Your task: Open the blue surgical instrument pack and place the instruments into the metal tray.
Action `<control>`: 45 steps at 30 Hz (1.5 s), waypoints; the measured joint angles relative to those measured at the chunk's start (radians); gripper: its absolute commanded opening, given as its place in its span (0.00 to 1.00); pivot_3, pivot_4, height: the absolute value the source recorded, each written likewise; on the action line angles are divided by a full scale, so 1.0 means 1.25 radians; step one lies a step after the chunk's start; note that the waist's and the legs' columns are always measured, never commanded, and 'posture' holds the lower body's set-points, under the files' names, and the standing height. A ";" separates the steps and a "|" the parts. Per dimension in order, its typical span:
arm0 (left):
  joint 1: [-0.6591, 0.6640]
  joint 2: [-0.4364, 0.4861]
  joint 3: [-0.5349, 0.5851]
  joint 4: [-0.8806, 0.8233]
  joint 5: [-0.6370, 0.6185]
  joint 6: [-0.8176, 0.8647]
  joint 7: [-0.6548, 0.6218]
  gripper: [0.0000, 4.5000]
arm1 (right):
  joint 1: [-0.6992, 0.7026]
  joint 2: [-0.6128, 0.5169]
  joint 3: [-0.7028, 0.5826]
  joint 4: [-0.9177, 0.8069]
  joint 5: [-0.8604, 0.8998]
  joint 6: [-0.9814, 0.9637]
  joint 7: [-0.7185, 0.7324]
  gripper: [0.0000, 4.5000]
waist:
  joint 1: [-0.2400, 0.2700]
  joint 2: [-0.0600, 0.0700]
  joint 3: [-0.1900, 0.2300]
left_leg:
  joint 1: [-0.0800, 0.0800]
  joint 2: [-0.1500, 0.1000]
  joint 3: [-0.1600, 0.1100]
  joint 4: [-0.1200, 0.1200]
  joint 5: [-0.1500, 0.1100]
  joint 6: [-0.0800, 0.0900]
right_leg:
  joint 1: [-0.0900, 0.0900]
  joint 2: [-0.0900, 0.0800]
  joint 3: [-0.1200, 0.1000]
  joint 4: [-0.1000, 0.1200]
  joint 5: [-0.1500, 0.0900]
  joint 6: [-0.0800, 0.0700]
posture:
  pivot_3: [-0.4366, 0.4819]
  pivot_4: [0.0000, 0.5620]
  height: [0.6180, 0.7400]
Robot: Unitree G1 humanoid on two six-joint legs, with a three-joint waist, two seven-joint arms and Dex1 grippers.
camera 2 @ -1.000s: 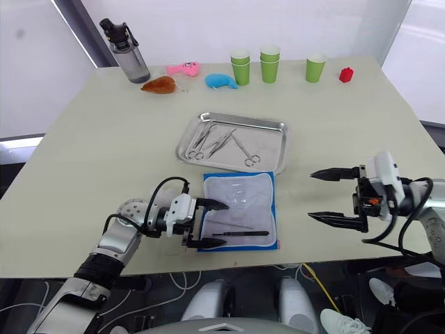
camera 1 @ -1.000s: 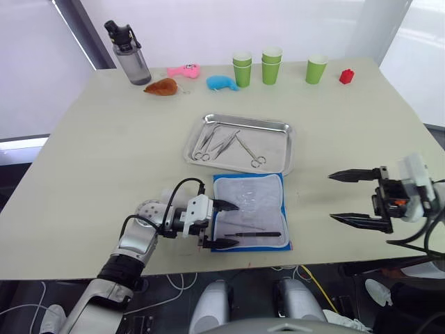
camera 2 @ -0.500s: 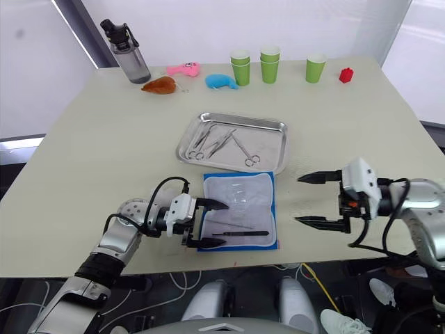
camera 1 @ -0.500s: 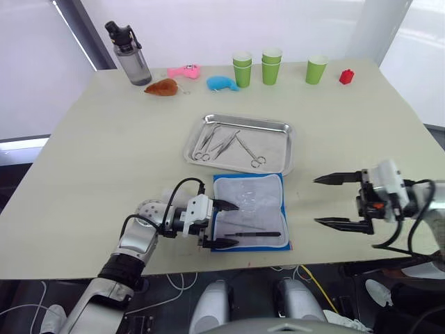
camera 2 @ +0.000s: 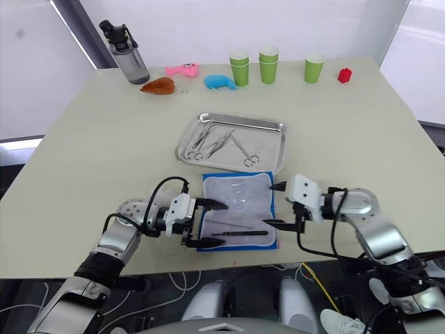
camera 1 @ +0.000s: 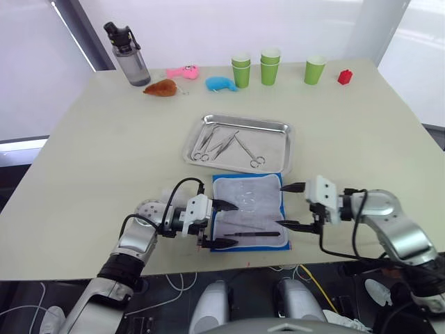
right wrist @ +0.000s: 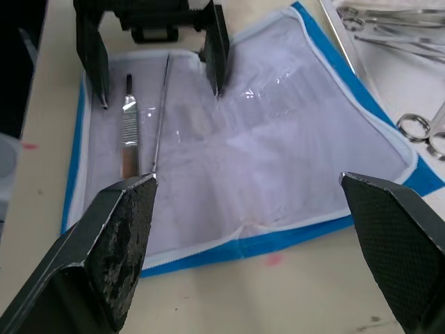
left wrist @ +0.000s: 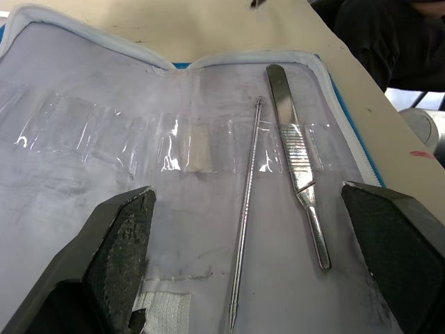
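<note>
blue pack [camera 1: 250, 212] lies open on counter [camera 1: 104, 153]; left tool [camera 1: 221, 223] and right tool [camera 1: 290, 205] gape apart, flanking it for the instruments [left wrist: 299, 167].

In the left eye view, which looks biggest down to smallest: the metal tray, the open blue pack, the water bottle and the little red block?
1. Metal tray
2. Blue pack, close in front of the tray and nearer the camera, so that ranking is unsure
3. Water bottle
4. Red block

Counts: one blue pack [camera 1: 250, 212], open; two instruments [left wrist: 299, 163] on lining; one metal tray [camera 1: 240, 142]; three ring-handled instruments [camera 1: 226, 145] in tray, count unsure; five green cups [camera 1: 268, 67]; one bottle [camera 1: 126, 53].
</note>
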 measured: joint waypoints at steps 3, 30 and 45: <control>0.000 0.000 -0.001 0.000 0.000 0.000 0.000 1.00 | -0.019 0.054 0.064 0.030 -0.044 -0.005 -0.024 0.97 | 0.000 0.001 -0.001 | 0.000 0.000 0.000 0.000 0.000 0.000 | 0.000 0.000 0.000 0.000 0.000 0.000 | 0.48 0.27 0.95; 0.004 0.002 -0.002 0.000 0.001 0.011 0.006 1.00 | -0.064 0.069 0.161 0.130 -0.120 -0.081 0.030 0.01 | -0.002 -0.001 -0.010 | 0.004 0.000 0.001 0.000 0.000 0.000 | 0.002 0.000 0.001 0.000 0.000 0.000 | 0.48 0.27 0.95; 0.004 0.003 -0.004 0.001 0.002 0.011 0.008 1.00 | -0.059 0.046 0.154 0.116 -0.105 -0.077 0.055 0.01 | -0.001 -0.002 -0.010 | 0.008 0.000 0.002 -0.001 0.000 0.000 | 0.005 0.000 0.002 0.000 0.000 0.000 | 0.48 0.27 0.95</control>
